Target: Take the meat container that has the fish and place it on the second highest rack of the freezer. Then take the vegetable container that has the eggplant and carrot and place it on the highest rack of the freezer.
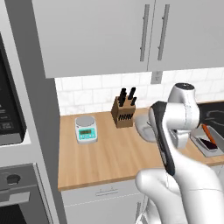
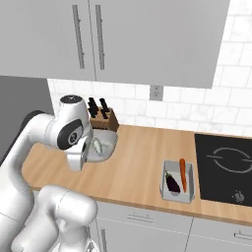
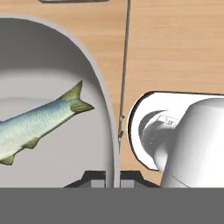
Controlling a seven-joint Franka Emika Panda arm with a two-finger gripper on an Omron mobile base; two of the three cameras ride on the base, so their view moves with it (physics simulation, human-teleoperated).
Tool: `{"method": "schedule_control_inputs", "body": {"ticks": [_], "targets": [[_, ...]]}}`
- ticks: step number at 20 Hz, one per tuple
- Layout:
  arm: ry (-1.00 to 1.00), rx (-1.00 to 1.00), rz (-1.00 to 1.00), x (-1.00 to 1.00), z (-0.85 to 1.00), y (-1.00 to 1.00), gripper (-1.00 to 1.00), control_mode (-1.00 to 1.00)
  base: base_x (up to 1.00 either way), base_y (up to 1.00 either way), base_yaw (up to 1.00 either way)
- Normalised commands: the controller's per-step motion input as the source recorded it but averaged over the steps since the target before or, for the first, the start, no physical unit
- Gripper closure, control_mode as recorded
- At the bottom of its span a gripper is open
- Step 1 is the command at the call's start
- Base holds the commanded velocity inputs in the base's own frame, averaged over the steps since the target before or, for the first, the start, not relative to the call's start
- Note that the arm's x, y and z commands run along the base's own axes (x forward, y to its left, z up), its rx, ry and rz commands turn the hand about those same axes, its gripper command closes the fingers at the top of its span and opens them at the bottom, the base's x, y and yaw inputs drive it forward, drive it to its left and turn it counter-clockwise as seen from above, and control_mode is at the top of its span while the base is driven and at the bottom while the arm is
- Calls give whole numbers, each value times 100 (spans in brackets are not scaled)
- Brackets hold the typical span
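Pincer clamped tight on the thin grey rim of the meat container, one tip inside the wall and one outside, opens a freezer-stocking job in a simulated kitchen. Going from largest to smallest: the wooden counter carries everything, with the white arm bent low over its rear half. A black cooktop fills the counter's right end. The grey container sits toward the back edge, just in front of a knife block. Nearer the front edge, beside the cooktop, the vegetable container holds the eggplant and the carrot side by side. The fish lies loose on its bowl's floor. With the bowl pinched at one edge alone, it could well tilt on lifting and let the fish slide out; a hurried swing toward the freezer would worsen that.
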Motion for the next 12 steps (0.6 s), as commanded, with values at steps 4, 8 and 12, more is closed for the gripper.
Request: {"method": "schedule_control_inputs", "body": {"ticks": [4,8,12], "targets": [[-2,7,0,-10,64,36,100,-100,0,0,0],[-1,11,0,-2,71,0,100,-100,0,0,0],[3,3,0,-10,69,-2,100,-100,0,0,0]]}}
